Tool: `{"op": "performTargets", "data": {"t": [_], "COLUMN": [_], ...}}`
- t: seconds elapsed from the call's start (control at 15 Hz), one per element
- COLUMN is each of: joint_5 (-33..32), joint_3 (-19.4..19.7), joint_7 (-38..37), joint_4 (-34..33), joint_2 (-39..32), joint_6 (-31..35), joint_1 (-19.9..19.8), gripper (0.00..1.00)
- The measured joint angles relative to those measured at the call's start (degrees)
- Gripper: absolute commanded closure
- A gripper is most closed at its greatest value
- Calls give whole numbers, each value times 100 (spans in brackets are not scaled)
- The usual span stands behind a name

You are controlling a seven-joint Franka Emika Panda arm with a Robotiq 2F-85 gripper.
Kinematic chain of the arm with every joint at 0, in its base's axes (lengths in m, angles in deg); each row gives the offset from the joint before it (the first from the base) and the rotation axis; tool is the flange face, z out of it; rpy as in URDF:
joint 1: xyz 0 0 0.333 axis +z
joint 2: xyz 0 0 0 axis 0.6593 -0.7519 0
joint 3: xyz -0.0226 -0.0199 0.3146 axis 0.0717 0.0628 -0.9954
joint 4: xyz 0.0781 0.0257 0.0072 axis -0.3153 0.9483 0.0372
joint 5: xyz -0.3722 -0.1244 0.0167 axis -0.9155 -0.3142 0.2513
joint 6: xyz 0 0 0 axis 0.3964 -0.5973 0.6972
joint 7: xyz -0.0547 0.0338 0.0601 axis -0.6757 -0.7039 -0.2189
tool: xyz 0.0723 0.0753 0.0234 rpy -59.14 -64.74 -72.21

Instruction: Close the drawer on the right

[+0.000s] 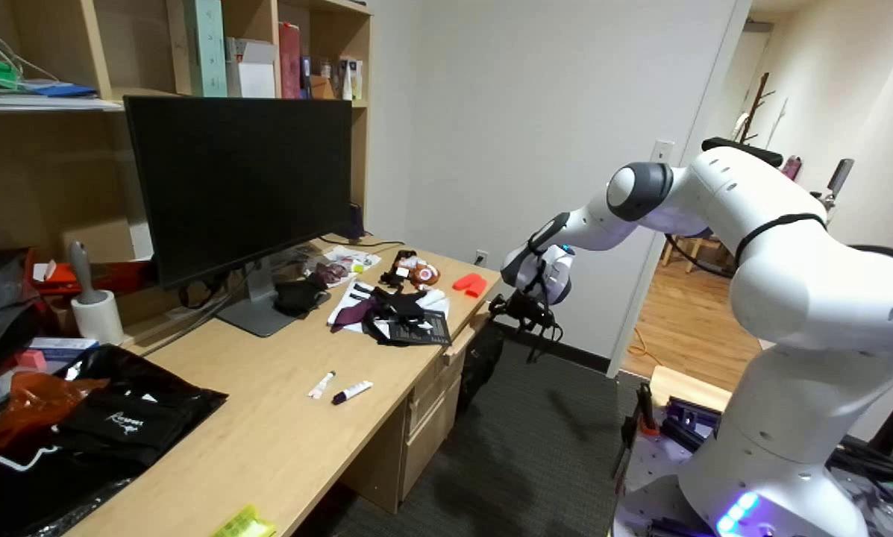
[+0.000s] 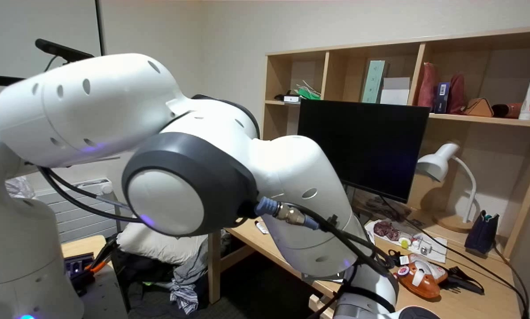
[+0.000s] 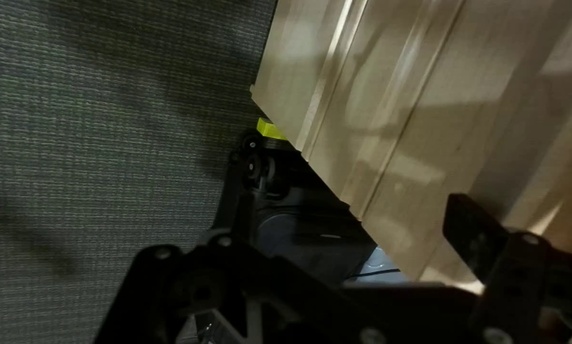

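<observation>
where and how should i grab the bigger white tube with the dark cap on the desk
Probably best around the middle of the bigger tube, from above, closing across its narrow width: it looks long and slim and lies on its side on the desk. A smaller tube lies beside it without touching.

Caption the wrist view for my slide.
Open hand near stacked tan wooden drawer fronts, dark carpet below.

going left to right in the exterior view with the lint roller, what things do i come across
Lint roller → yellow packet → small white tube → purple-capped tube → drawer → light switch → robot base
</observation>
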Motion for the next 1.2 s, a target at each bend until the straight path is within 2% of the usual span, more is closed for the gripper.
{"op": "performTargets", "data": {"t": [0.13,0.73,0.93,1.2], "joint_5": [0,-17,-241,-575], "joint_3": [-62,221,243,251], "joint_7": [-53,-353,-10,896], "joint_4": [-81,-356,-167,625], "joint_2": [1,-251,-125,357], "joint_6": [-1,-83,-187,-345], "joint_1": [95,493,496,231], "gripper": [0,0,0,0]}}
